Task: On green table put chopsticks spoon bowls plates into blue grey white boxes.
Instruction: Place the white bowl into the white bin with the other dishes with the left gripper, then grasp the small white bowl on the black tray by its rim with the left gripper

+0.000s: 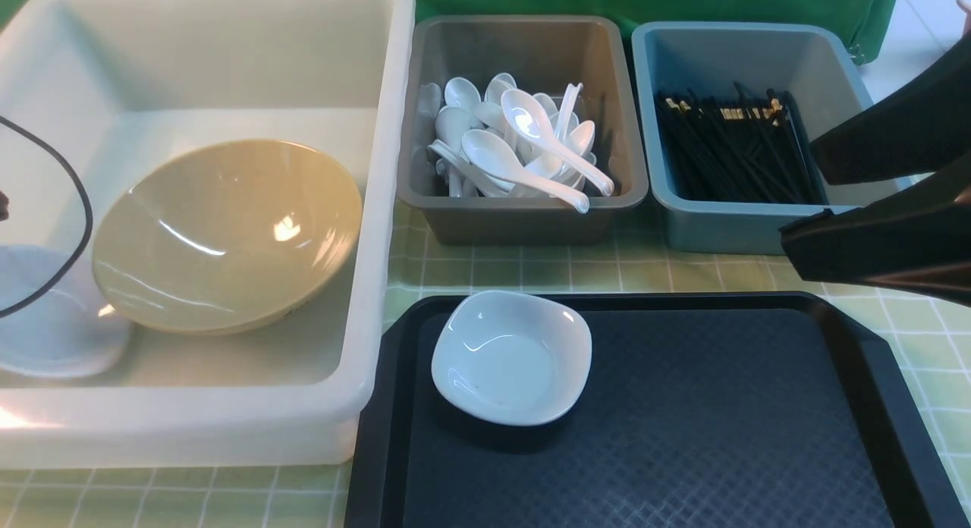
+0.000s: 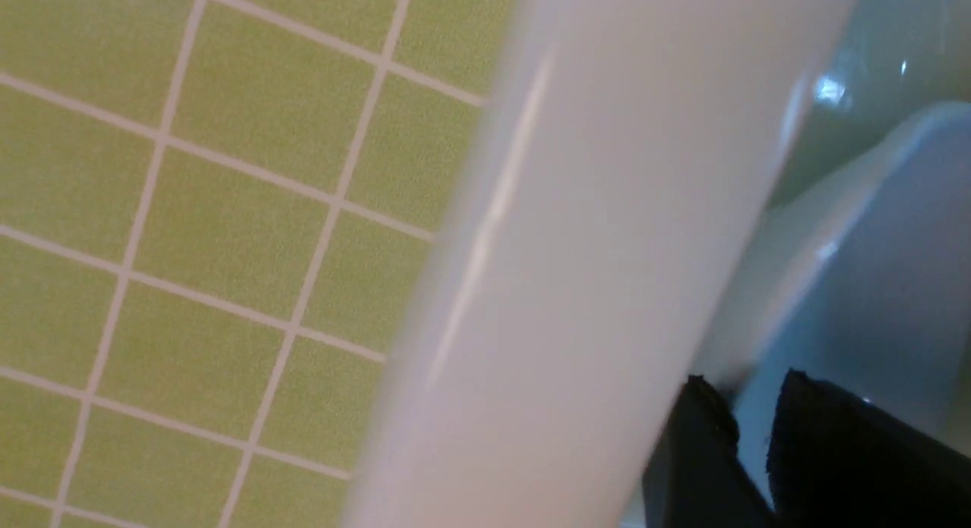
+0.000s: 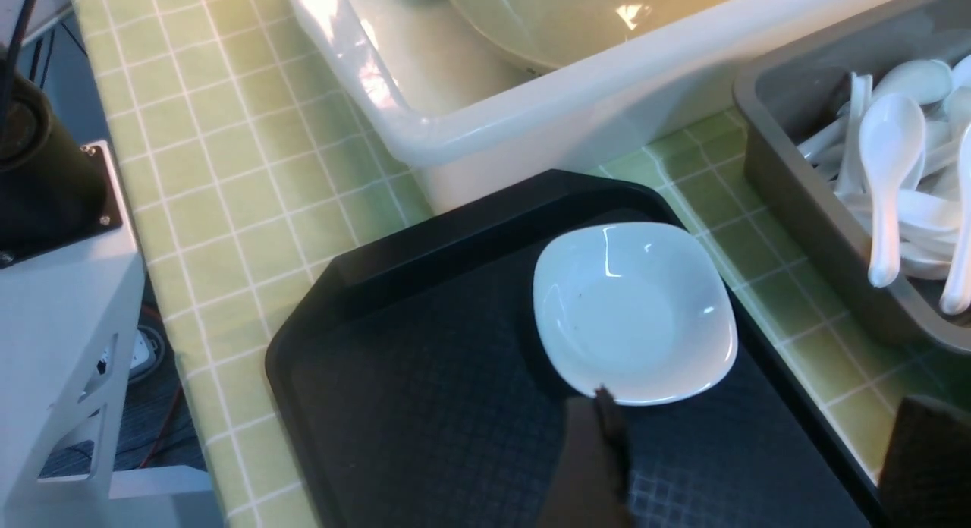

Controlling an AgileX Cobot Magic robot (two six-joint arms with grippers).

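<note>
— Where do we have room in the front view?
— Lower right. The black tray [image 1: 721, 422] lies bare from centre frame to the right edge, and only the small white dish [image 1: 512, 357] sits at its upper left corner.
— And the boxes along the top?
— Spoons [image 1: 523, 145] pile across most of the grey box [image 1: 523, 217], so we see bare floor only at its far end. Chopsticks [image 1: 732, 152] cover the floor of the blue box [image 1: 721, 224], and the right gripper [image 1: 798, 198], jaws spread, hangs over its near right corner.
— The white box [image 1: 387, 209]?
— A tilted tan bowl [image 1: 227, 236] fills its middle. A pale plate [image 1: 53, 338] takes the lower left corner, with a black cable [image 1: 83, 202] looping above it. We find free room along the box's upper part.
</note>
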